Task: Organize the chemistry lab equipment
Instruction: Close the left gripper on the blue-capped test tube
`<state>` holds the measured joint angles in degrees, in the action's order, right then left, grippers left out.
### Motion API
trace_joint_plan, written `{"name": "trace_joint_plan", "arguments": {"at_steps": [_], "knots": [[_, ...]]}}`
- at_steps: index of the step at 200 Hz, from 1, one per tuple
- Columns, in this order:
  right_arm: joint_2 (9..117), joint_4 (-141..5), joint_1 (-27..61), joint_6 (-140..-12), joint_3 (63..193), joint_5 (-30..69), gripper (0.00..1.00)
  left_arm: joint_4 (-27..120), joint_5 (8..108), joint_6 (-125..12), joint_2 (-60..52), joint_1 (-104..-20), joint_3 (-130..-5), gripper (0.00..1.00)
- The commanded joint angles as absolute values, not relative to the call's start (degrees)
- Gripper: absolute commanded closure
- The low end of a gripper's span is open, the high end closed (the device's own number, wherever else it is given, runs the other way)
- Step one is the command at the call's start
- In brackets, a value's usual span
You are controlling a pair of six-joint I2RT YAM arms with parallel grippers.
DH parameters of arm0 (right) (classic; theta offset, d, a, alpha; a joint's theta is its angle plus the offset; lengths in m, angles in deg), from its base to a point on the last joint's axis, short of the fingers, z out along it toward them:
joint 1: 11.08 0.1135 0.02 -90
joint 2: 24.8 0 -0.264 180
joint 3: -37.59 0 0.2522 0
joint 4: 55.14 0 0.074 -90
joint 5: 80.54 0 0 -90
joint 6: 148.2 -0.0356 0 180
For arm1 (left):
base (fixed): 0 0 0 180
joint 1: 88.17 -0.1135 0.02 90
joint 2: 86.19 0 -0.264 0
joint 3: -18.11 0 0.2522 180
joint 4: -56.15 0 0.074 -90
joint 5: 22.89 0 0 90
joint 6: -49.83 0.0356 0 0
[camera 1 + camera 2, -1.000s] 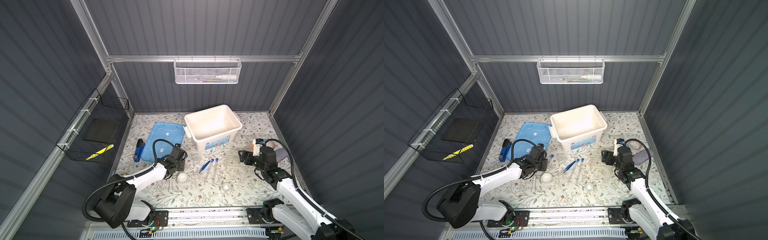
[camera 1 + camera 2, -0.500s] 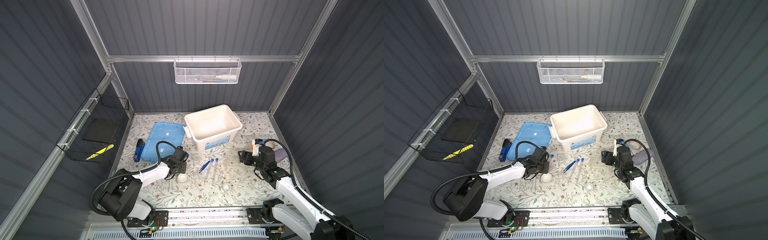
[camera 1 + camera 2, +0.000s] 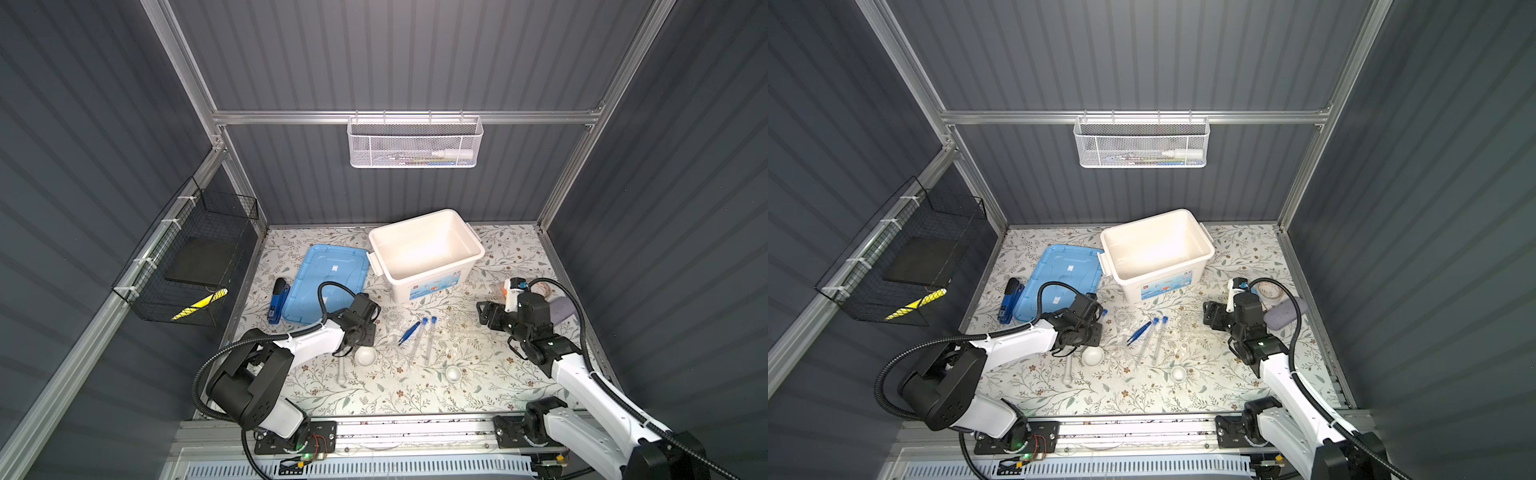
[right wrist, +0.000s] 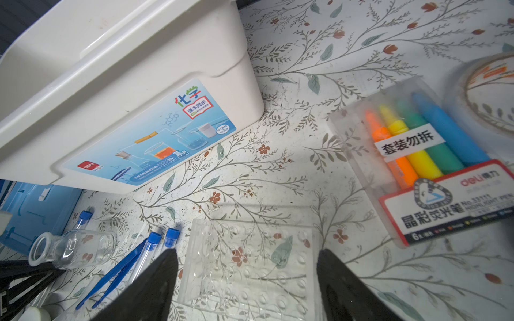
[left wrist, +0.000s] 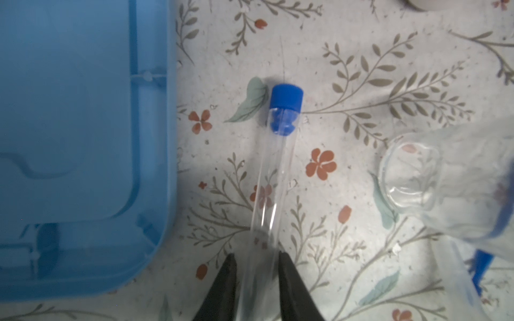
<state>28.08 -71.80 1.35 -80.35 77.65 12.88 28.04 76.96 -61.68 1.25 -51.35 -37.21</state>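
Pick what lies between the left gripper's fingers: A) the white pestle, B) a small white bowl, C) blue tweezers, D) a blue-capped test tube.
D: the left wrist view shows the clear blue-capped test tube lying between the black fingers of the left gripper.

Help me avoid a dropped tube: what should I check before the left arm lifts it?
1. Tube between the jaws of the left gripper: ok.
2. Jaws clamped tight on it: cannot tell.
3. Blue cap seated on the tube: ok.
4. Glass bottle apart from the tube: ok.
5. White box open, lid off: ok.
6. Right gripper at the rack, away from the tube: ok.
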Motion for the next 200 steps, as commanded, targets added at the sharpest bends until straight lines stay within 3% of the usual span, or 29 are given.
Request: {"name": "trace_joint_plan", "arguments": {"at_steps": [1,79,200], "knots": [[28.08,-71.54,1.58,-80.68,78.85,12.09,0.19,25.35,75.47,-62.24,3.26,-50.92,-38.51,0.76],[29.49,-71.61,1.58,-80.85,80.11,12.28,0.18,26.37,74.58,-62.04,4.61,-50.9,-38.43,0.87],[30.22,-70.5,1.58,-82.06,80.22,15.4,0.2,28.35,77.63,-61.4,-1.47,-50.9,-39.29,0.89]]}}
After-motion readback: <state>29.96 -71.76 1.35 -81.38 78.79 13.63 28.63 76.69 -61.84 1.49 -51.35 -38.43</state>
